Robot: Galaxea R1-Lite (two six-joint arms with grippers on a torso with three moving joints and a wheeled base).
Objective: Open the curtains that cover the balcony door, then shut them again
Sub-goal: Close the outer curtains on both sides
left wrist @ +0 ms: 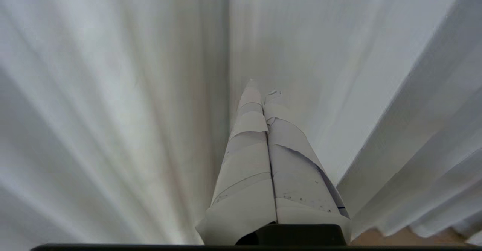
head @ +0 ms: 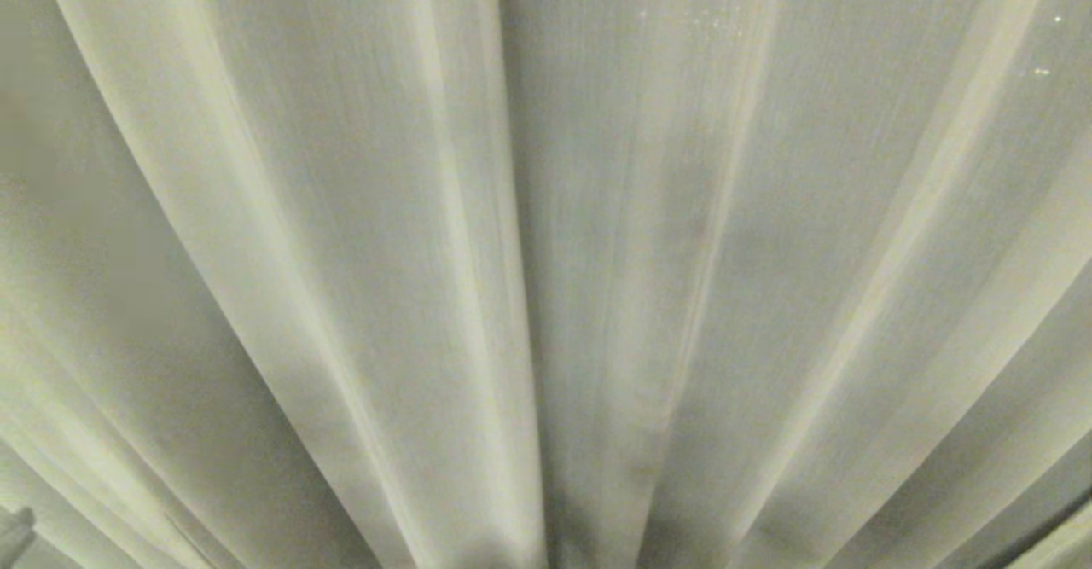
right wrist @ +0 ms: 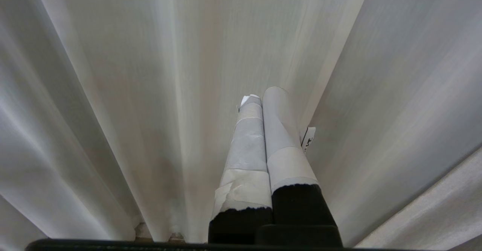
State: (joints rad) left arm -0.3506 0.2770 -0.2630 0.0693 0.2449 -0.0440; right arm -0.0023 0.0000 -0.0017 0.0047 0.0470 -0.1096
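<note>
The cream curtains (head: 546,211) fill the head view with long pleats, drawn together. The balcony door is hidden behind them. In the left wrist view my left gripper (left wrist: 260,89) has its white-taped fingers pressed together, shut on nothing, pointing at the seam where two panel edges (left wrist: 228,55) meet, just short of the fabric. In the right wrist view my right gripper (right wrist: 263,95) is shut too, taped fingers side by side, close in front of the curtains (right wrist: 188,74). Only the tip of my left gripper appears in the head view.
A strip of tan floor (left wrist: 406,238) shows below the curtain hem in the left wrist view. The tip of my left gripper sits at the lower left corner of the head view.
</note>
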